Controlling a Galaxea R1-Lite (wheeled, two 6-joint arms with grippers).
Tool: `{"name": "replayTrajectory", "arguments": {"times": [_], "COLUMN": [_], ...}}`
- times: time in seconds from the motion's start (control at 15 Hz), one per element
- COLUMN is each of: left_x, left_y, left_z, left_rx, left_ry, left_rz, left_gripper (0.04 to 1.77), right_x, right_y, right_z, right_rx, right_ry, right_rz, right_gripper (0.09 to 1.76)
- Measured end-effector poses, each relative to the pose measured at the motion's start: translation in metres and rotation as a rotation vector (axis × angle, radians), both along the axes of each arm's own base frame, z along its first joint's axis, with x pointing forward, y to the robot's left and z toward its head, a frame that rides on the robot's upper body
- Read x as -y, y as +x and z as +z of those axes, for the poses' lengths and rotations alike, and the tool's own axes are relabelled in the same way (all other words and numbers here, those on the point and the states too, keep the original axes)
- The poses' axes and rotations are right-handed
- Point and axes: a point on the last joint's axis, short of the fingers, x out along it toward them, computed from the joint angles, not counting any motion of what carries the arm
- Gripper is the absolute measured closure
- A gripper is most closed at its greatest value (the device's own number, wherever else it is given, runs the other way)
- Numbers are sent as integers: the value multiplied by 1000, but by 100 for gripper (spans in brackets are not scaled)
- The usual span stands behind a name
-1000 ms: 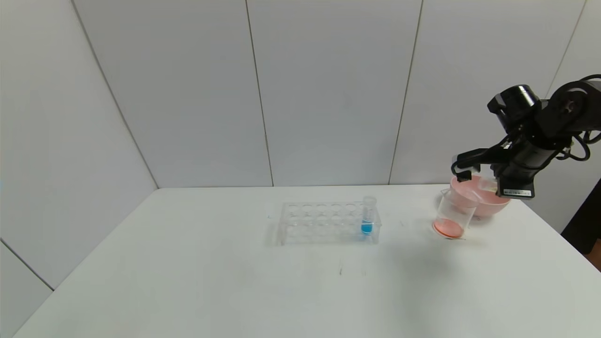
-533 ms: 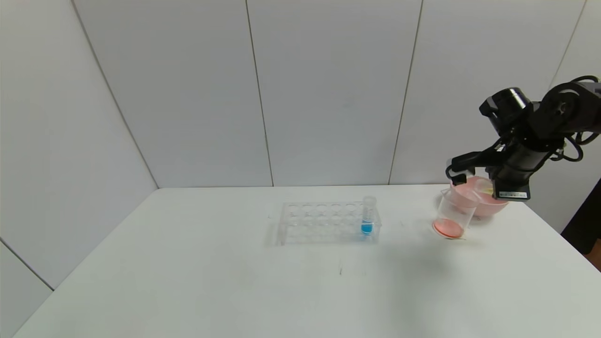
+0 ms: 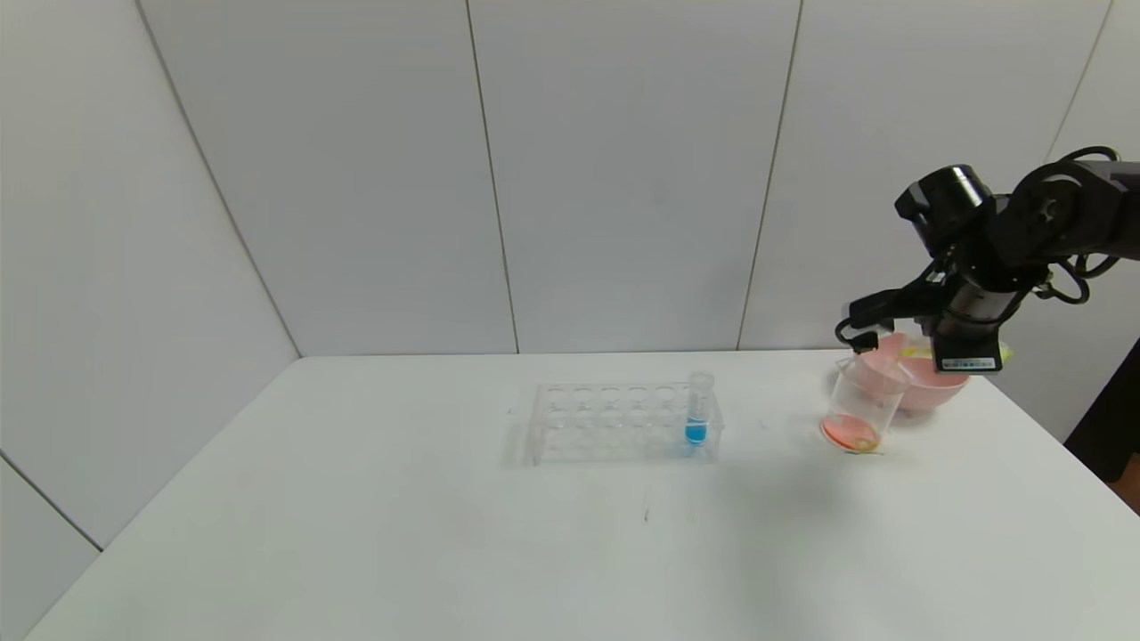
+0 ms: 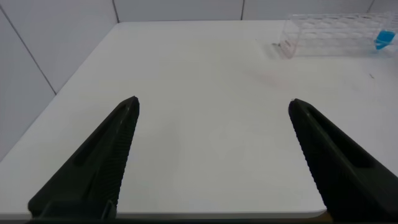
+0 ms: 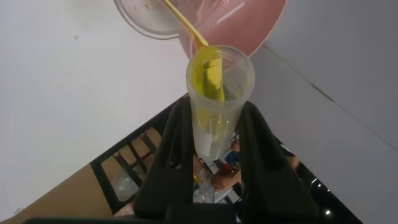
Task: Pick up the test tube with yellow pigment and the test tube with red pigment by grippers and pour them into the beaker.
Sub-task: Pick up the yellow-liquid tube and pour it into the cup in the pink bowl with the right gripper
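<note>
My right gripper (image 3: 866,328) is shut on the test tube with yellow pigment (image 3: 916,353) and holds it tilted, mouth down, above the beaker (image 3: 857,405). In the right wrist view the fingers (image 5: 176,134) clamp the tube (image 5: 219,93), and a thin yellow stream runs from its mouth towards the beaker (image 5: 144,17). The beaker stands on the table and holds orange-red liquid with some yellow at its bottom. The test tube with red pigment is not visible. My left gripper (image 4: 212,107) is open and empty over the table's near left part.
A pink bowl (image 3: 926,385) stands right behind the beaker, under my right wrist. A clear tube rack (image 3: 614,425) sits mid-table with a tube of blue liquid (image 3: 697,411) at its right end. The table's right edge is near the bowl.
My right gripper has barely moved but has tipped the tube further. Yellow now shows in the orange-red liquid at the beaker's bottom.
</note>
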Motion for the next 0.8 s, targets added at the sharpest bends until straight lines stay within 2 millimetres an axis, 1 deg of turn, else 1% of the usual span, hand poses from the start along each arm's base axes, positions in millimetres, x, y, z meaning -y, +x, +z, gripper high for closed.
{"name": "replayTrajectory", "arguments": {"times": [0.2,0.8], "left_x": [0,0], "left_y": [0,0], "left_z": [0,0], "left_rx": [0,0], "left_ry": [0,0], "left_rz": [0,0], "left_gripper": [9,9], "right_x": [-6,-14], "right_y": [2,8], "right_z": [-3,-6], "right_rx": [-2,-3], "right_ry": [-83,-206], "right_rz": [-10,4], "right_gripper": [135,135]}}
